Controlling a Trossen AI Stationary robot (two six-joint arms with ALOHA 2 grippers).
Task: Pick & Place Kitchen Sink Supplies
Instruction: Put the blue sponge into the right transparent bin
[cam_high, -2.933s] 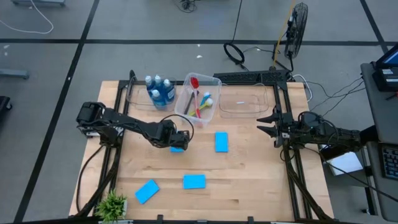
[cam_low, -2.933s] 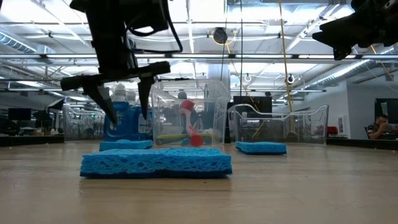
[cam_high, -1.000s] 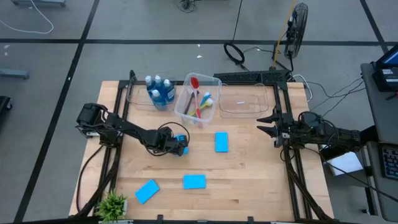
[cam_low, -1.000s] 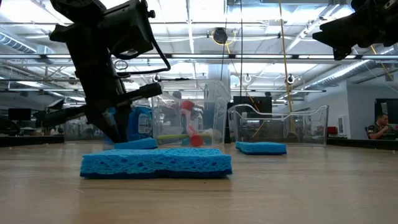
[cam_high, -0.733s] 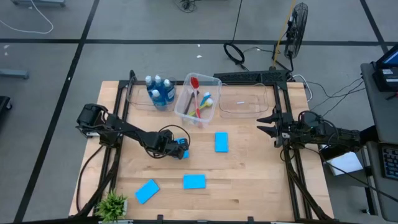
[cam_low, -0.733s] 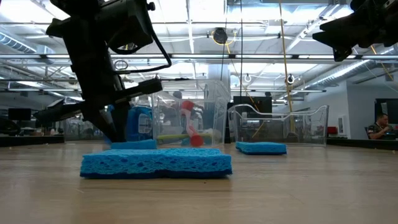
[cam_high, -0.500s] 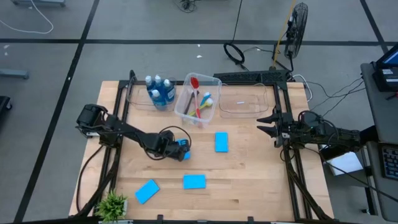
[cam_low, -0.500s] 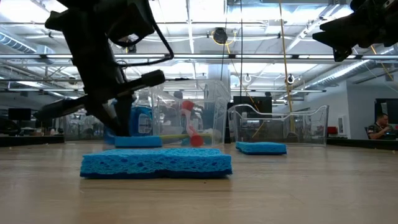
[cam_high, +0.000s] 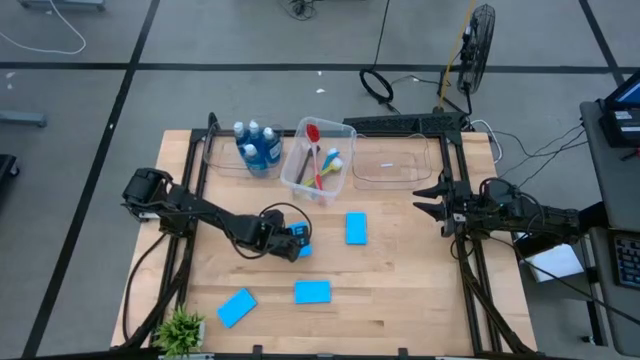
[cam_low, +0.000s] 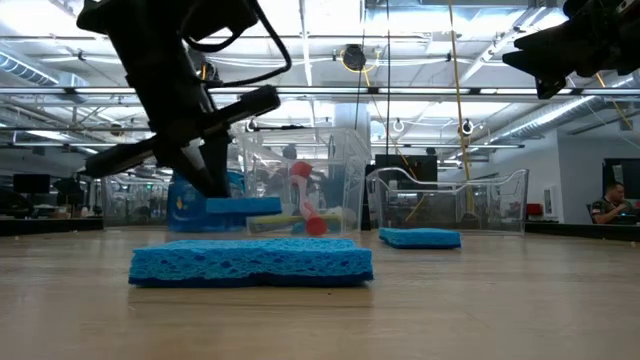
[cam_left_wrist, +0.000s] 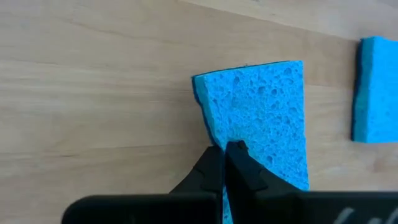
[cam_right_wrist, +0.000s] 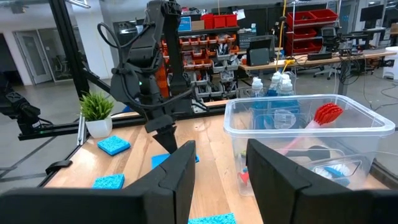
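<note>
Left gripper (cam_high: 298, 246) pinches a blue sponge (cam_left_wrist: 261, 118), lifted off the table (cam_high: 400, 280). Right gripper (cam_high: 424, 199), at three o'clock, waits half open, empty.

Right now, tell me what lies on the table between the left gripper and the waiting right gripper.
In the high view, one flat blue sponge lies between the left gripper and the right gripper; otherwise bare wood.

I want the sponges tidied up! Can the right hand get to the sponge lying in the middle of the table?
Probably yes. The sponge lies flat with bare wood around it, the right hand is open and empty, and nothing stands between them.
</note>
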